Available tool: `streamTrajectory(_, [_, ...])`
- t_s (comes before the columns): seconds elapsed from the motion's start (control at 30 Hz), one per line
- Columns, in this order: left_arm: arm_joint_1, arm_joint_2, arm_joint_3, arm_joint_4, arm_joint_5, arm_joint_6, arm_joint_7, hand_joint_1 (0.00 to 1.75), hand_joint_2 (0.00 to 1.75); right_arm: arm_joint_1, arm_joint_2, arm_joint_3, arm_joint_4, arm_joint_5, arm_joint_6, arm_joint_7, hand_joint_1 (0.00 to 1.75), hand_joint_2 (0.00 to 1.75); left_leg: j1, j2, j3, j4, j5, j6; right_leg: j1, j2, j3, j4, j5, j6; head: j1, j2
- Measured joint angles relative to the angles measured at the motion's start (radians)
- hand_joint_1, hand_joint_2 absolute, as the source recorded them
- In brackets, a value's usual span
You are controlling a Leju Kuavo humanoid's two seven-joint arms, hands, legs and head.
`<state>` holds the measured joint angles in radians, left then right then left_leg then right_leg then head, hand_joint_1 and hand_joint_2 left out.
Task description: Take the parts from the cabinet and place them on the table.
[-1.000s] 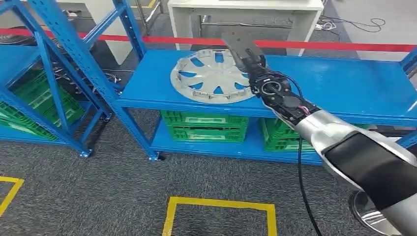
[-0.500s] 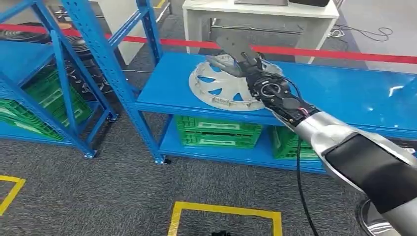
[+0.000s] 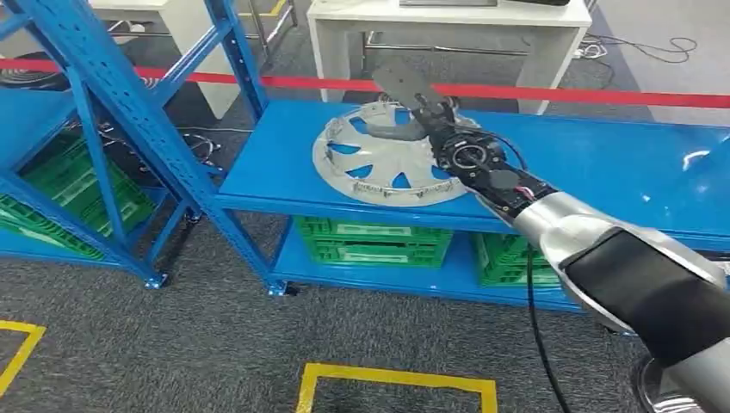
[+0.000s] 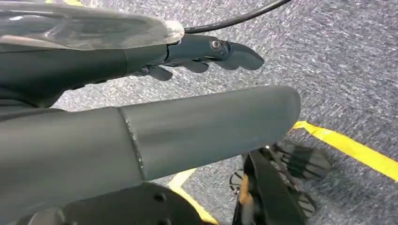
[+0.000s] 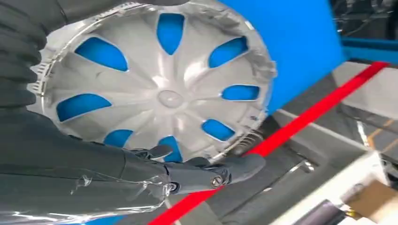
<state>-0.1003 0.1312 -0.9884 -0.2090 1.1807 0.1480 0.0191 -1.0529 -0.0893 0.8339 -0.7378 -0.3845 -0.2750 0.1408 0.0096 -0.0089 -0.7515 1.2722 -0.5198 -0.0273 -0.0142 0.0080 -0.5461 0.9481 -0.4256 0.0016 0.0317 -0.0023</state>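
Note:
A silver hubcap [image 3: 379,159] with several spoke openings lies on the blue shelf [image 3: 603,163], flat on the surface. My right hand [image 3: 428,119] is open over the hubcap, my arm reaching in from the lower right. The right wrist view shows the hubcap [image 5: 164,93] close up, with my fingers [image 5: 220,171] stretched out. My left hand [image 4: 206,51] hangs over the grey carpet, fingers stretched out and holding nothing.
Green crates [image 3: 374,241] sit on the lower shelf under the hubcap. A red barrier tape [image 3: 603,93] runs behind the shelf, with a white table [image 3: 448,26] beyond. Another blue rack [image 3: 112,112] stands at left. Yellow floor markings [image 3: 396,379] lie in front.
The hubcap lay flat a second ago; it still lies flat now. The camera has also shifted slightly.

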Motion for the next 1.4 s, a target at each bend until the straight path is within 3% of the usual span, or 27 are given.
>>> streamTrajectory(0.03, [0.0, 0.0, 0.0, 0.0, 0.0, 0.002, 0.0, 0.0, 0.0, 0.001, 0.0, 0.001, 0.004, 0.005, 0.0, 0.008, 0.0, 1.75, 0.0, 0.0, 0.01, -0.047, 0.041, 0.002, 0.0, 0.001, 0.007, 0.0, -0.005, 0.001, -0.001, 0.0])
streamTrajectory(0.1, [0.0, 0.002, 0.0, 0.0, 0.0, 0.002, 0.0, 0.0, 0.0, 0.0, 0.002, 0.003, 0.009, 0.016, 0.004, 0.024, 0.0, 1.75, 0.0, 0.0, 0.078, -0.222, 0.146, 0.011, 0.0, 0.001, 0.024, 0.0, -0.017, 0.005, -0.002, 0.0])
streamTrajectory(0.13, [0.0, 0.004, 0.0, 0.0, 0.0, 0.003, 0.0, 0.0, 0.0, -0.001, 0.002, 0.004, 0.013, 0.028, 0.012, 0.041, 0.0, 1.75, -0.002, 0.001, 0.111, -0.303, 0.181, 0.02, 0.0, 0.001, 0.028, 0.0, -0.024, 0.01, -0.004, 0.0])
streamTrajectory(0.17, [-0.001, 0.006, 0.0, 0.0, 0.0, 0.002, 0.0, 0.0, 0.0, -0.002, 0.002, 0.008, 0.018, 0.038, 0.02, 0.057, 0.0, 1.75, -0.008, 0.0, 0.123, -0.333, 0.173, 0.023, 0.008, 0.005, 0.029, 0.007, -0.034, 0.017, -0.007, 0.0])
streamTrajectory(0.23, [-0.003, 0.006, 0.0, 0.0, 0.0, 0.002, 0.0, 0.0, 0.0, -0.002, 0.002, 0.015, 0.026, 0.045, 0.026, 0.067, 0.0, 1.75, -0.007, 0.001, 0.126, -0.326, 0.168, 0.03, 0.008, 0.005, 0.034, 0.005, -0.041, 0.024, -0.003, 0.0])
streamTrajectory(0.27, [-0.003, 0.002, 0.0, 0.0, 0.0, 0.002, 0.0, 0.0, 0.0, -0.003, 0.002, 0.018, 0.031, 0.047, 0.027, 0.069, 0.0, 1.75, -0.005, -0.001, 0.127, -0.328, 0.166, 0.02, 0.012, 0.003, 0.035, 0.005, -0.048, 0.005, -0.001, 0.0])
streamTrajectory(0.3, [-0.002, 0.003, 0.0, 0.0, 0.0, 0.002, 0.0, 0.0, 0.0, -0.006, 0.002, 0.02, 0.037, 0.048, 0.028, 0.07, 0.0, 1.75, -0.006, -0.001, 0.126, -0.328, 0.167, 0.021, 0.01, 0.001, 0.036, 0.005, -0.047, 0.001, 0.003, 0.0])
streamTrajectory(0.5, [-0.001, 0.003, 0.0, 0.0, 0.0, 0.002, 0.0, 0.0, 0.0, -0.007, 0.004, 0.035, 0.05, 0.062, 0.033, 0.085, 0.0, 1.75, -0.01, -0.005, 0.125, -0.326, 0.163, 0.03, 0.007, 0.0, 0.042, -0.006, -0.045, 0.011, 0.01, 0.0])
streamTrajectory(0.57, [-0.001, 0.003, 0.0, 0.0, 0.0, 0.002, 0.0, 0.0, 0.0, -0.009, 0.004, 0.044, 0.055, 0.108, 0.063, 0.127, 0.0, 1.75, -0.012, -0.005, 0.125, -0.326, 0.162, 0.032, 0.005, 0.0, 0.043, -0.008, -0.045, 0.02, 0.011, 0.0])
streamTrajectory(0.7, [-0.001, 0.003, -0.001, 0.0, -0.004, -0.002, 0.0, 0.0, 0.0, -0.017, 0.005, 0.097, 0.079, 0.266, 0.129, 0.196, 0.0, 1.75, -0.013, -0.005, 0.125, -0.326, 0.162, 0.033, 0.005, 0.0, 0.043, -0.008, -0.044, 0.027, 0.01, 0.0])
streamTrajectory(0.87, [-0.001, 0.003, -0.002, 0.0, -0.006, -0.013, 0.0, 0.0, 0.0, -0.014, 0.011, 0.157, 0.128, 0.424, 0.215, 0.229, 0.0, 1.75, -0.012, -0.005, 0.127, -0.328, 0.165, 0.036, 0.005, 0.0, 0.043, -0.008, -0.044, 0.028, 0.007, 0.0])
streamTrajectory(1.03, [-0.001, 0.003, -0.004, 0.0, -0.009, -0.017, 0.0, 0.0, 0.0, 0.014, 0.016, 0.203, 0.178, 0.531, 0.275, 0.242, 0.0, 1.75, -0.01, -0.005, 0.127, -0.329, 0.167, 0.035, 0.007, -0.001, 0.044, -0.008, -0.043, 0.028, 0.006, 0.0])
streamTrajectory(1.4, [-0.001, 0.005, -0.005, 0.0, -0.016, -0.021, 0.0, 0.0, 0.0, 0.073, 0.019, 0.233, 0.251, 0.586, 0.293, 0.215, 0.0, 1.75, -0.01, -0.004, 0.128, -0.329, 0.167, 0.034, 0.007, -0.001, 0.043, -0.008, -0.042, 0.028, 0.006, 0.0])
